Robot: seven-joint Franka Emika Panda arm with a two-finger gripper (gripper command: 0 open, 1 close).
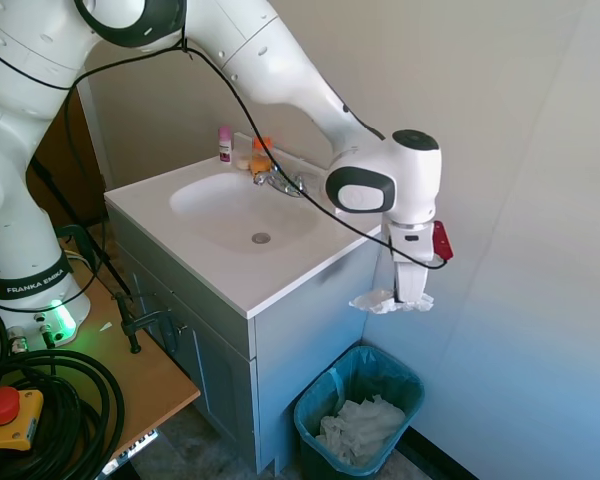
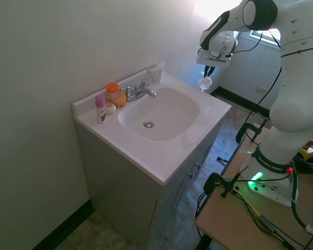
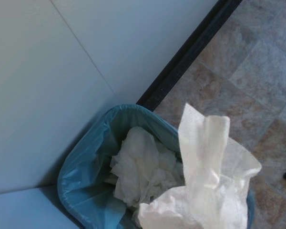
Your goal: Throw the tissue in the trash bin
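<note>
My fingers (image 1: 410, 292) clenched on crumpled white paper tissue (image 1: 390, 300), held high over teal-lined dark trash bin (image 1: 358, 418) for clean drop.

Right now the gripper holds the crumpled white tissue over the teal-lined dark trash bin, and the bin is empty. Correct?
Not quite. The gripper does hold the crumpled white tissue above the teal-lined dark trash bin, but the bin is not empty: a heap of crumpled white paper already lies in it, as the first exterior view and the wrist view show.
</note>
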